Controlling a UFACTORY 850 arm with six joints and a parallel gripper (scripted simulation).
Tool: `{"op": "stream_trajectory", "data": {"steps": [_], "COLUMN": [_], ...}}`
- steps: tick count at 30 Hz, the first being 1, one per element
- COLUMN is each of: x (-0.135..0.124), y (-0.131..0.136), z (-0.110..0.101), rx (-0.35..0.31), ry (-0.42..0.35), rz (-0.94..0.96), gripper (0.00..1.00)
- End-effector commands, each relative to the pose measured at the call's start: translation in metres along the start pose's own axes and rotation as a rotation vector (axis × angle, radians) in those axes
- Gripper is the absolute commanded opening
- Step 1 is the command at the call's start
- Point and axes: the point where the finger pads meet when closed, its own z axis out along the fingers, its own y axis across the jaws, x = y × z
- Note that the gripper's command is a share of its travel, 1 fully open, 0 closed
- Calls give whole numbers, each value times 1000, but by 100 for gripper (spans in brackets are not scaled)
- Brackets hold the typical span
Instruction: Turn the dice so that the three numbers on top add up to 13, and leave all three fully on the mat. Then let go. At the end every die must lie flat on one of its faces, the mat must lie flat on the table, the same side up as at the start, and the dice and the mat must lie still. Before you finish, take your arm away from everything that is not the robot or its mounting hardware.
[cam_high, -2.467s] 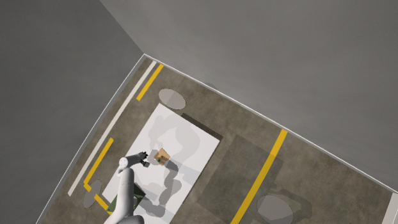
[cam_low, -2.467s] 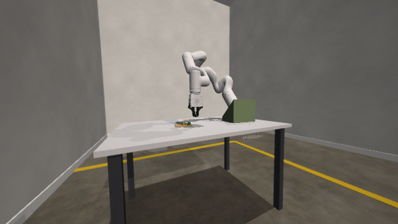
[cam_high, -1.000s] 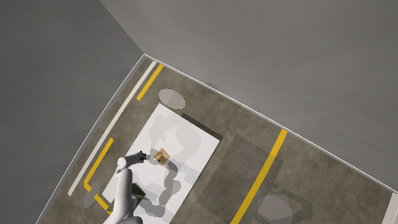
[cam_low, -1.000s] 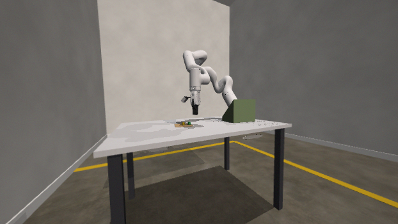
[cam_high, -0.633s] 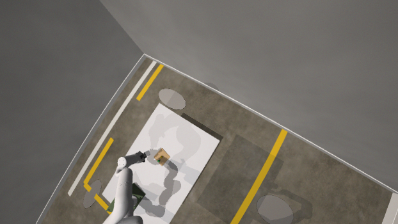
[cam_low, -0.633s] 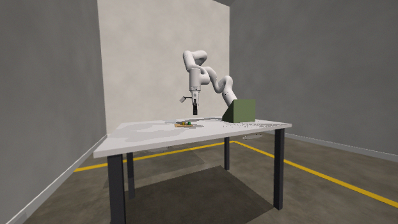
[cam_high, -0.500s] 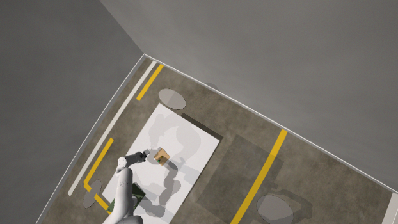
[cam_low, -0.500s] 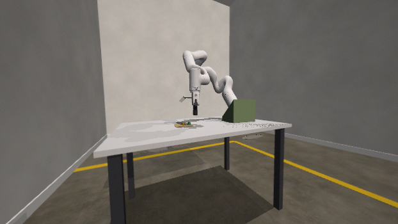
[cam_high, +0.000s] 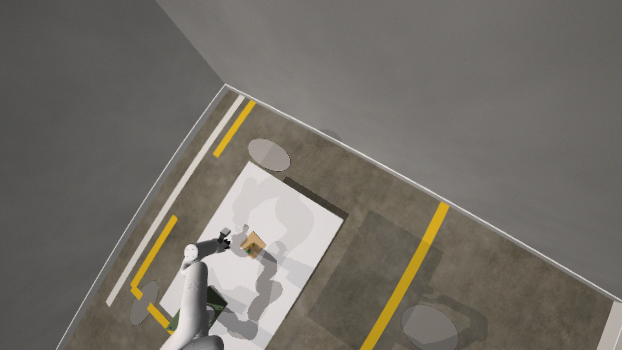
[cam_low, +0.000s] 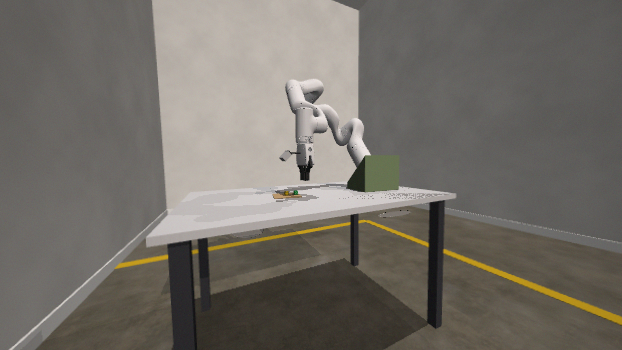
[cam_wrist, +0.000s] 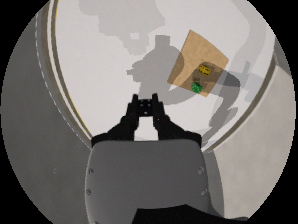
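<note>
Gripper (cam_low: 304, 176) hangs above the white surface (cam_low: 240, 210), off to the side of the tan mat (cam_wrist: 197, 66). Fingers clenched on nothing. Yellow die (cam_wrist: 205, 68) & green die (cam_wrist: 197, 87) sit on mat, near each other.

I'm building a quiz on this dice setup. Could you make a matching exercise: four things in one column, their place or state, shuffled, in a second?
Things:
1. mat
2. claw
3. green die
4. green block

Places or states:
a. on the table at the arm's foot
b. tan, flat on the table
c. above the table, shut on nothing
d. on the mat beside the yellow die

Pairs: 1-b, 2-c, 3-d, 4-a
</note>
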Motion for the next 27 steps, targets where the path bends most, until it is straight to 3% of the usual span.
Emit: {"op": "stream_trajectory", "data": {"steps": [1, 11, 18, 20, 24, 27], "x": [1, 2, 0, 0, -2, -2], "y": [0, 0, 1, 1, 1, 0], "z": [0, 0, -1, -1, -1, -1], "rx": [2, 0, 5, 5, 12, 17], "ry": [-11, 19, 189, 189, 332, 375], "rz": [-80, -81, -81, -81, -81, -81], "gripper": [15, 15, 15, 15, 15, 15]}}
